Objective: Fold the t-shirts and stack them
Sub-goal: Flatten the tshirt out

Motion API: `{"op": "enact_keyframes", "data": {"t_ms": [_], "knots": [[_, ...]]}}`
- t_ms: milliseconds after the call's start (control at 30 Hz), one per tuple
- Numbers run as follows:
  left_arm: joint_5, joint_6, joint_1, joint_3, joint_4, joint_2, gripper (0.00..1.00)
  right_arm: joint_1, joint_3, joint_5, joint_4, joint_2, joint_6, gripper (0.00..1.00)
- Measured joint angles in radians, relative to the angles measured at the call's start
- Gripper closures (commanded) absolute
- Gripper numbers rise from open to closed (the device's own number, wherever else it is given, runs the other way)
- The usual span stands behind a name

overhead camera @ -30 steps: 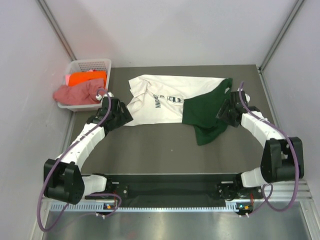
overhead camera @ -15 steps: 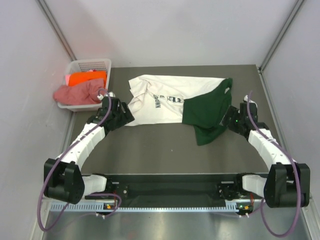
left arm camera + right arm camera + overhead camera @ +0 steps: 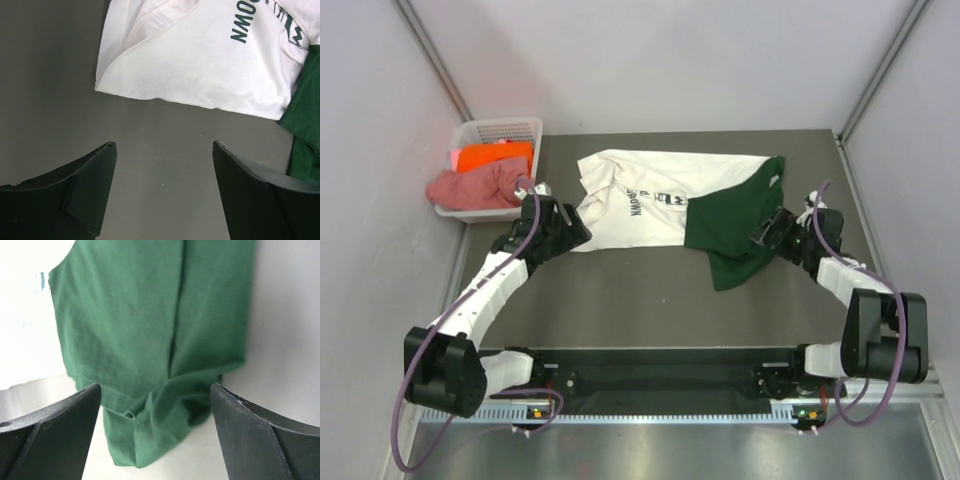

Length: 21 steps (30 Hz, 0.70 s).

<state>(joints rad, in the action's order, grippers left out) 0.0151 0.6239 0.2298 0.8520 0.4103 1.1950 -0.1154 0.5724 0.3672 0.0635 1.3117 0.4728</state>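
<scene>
White, with dark green sleeves, the printed cloth t-shirt (image 3: 640, 200) lies spread mid-table; a bright orange shirt (image 3: 492, 157) and a dusty pink shirt (image 3: 470, 187) fill the white plastic lattice basket (image 3: 505, 125). In the left wrist view, the left gripper (image 3: 162, 150) gapes wide and empty near the shirt's hem. In the right wrist view, the right gripper (image 3: 155, 386) gapes wide over green cloth, holding nothing.

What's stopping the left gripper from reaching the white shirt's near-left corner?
Likely nothing, so yes: the left gripper is open above the table, with the white shirt just ahead and nothing between them.

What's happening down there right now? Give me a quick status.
Left end effector open, empty, at white edge of the shirt. Right end effector open, empty, by its green part. Shirt partly folded on table. Nothing in the way.
</scene>
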Motion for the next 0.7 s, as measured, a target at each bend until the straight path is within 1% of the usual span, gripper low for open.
{"op": "enact_keyframes", "data": {"t_ms": [133,267,400,467,700], "knots": [[-0.009,-0.002,0.000,-0.003,0.000,0.000,0.18,0.000,-0.001,0.064,0.032,0.049,0.016,0.09],[-0.024,-0.006,0.000,-0.004,-0.001,-0.002,0.18,0.000,-0.013,0.106,0.023,0.021,0.027,0.09],[-0.027,-0.006,0.001,-0.011,-0.001,-0.019,0.18,0.004,-0.058,0.131,-0.051,-0.133,0.029,0.09],[-0.027,-0.007,0.001,-0.015,-0.001,-0.027,0.18,0.007,-0.069,0.138,-0.114,-0.223,0.029,0.07],[-0.030,-0.013,0.001,-0.023,0.000,-0.047,0.18,0.008,-0.089,0.140,-0.332,-0.416,0.045,0.07]]}}
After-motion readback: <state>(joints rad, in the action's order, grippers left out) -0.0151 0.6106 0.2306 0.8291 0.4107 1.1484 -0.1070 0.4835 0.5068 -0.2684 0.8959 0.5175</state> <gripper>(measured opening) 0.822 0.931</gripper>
